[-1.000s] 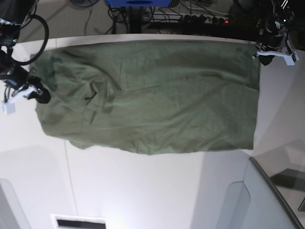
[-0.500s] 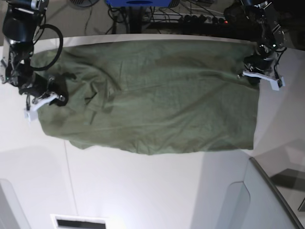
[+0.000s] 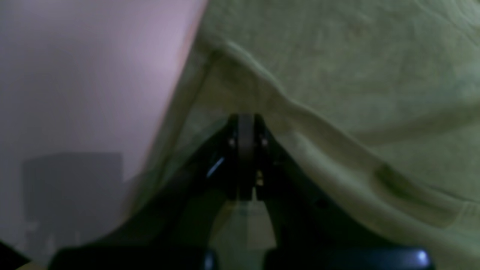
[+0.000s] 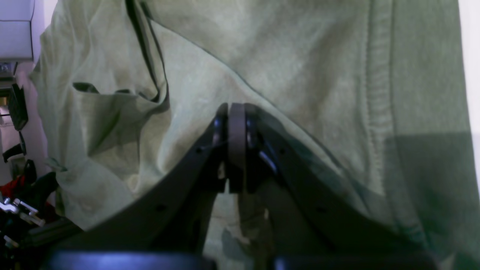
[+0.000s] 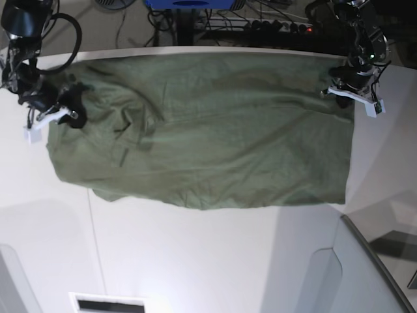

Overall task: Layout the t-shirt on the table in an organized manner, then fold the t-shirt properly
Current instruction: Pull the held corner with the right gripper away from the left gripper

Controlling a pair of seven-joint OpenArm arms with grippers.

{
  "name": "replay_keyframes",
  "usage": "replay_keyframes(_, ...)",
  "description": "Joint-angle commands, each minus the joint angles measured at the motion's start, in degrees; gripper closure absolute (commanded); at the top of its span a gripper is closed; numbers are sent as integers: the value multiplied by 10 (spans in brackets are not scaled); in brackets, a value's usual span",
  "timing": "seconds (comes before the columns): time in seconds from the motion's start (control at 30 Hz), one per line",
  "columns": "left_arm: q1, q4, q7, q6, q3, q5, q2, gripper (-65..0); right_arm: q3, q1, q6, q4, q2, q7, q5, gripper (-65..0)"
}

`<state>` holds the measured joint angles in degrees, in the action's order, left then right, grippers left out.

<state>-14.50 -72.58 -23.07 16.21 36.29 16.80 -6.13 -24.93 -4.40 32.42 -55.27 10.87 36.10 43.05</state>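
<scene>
Here the t-shirt (image 5: 208, 130) lay spread across the far half of the table (image 5: 195, 261), wide and mostly flat, with creases bunched toward my right arm's side. My right gripper (image 5: 71, 116) was shut and empty over the cloth at that end; its wrist view showed the jaws closed together with the green fabric lying beneath them. My left gripper (image 5: 330, 91) was likewise shut and empty near the shirt's opposite side edge, the cloth lying beneath its closed jaws.
</scene>
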Motion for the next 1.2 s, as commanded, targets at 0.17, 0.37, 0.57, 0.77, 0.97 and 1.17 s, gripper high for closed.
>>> replay_keyframes(0.17, 0, -10, 5, -5, 3, 1, -10, 0, -3, -28, -13, -3, 8, 15, -23, -3)
replay_keyframes(0.37, 3, -11, 5, -5, 6, 6, -10, 0, -3, -28, -13, -15, 8, 15, -23, -3)
replay_keyframes(0.57, 27, -76, 1, -5, 7, 7, -9, 0, -1, 2, -14, -166, 12, 37, -27, -6)
replay_keyframes(0.77, 97, -90, -48, -5, 2, 1, -9, 0, 38, 131, -68, -164, 63, 67, -29, -9)
replay_keyframes(0.97, 114, -79, -62, -5, 2, 1, -9, 0, 149, 274, -74, -14, 97, 68, -108, -335)
replay_keyframes(1.17, 85, -75, -61, -4, 7, 7, -28, 0, 173, 318, -74, 63, 86, 63, -201, -578)
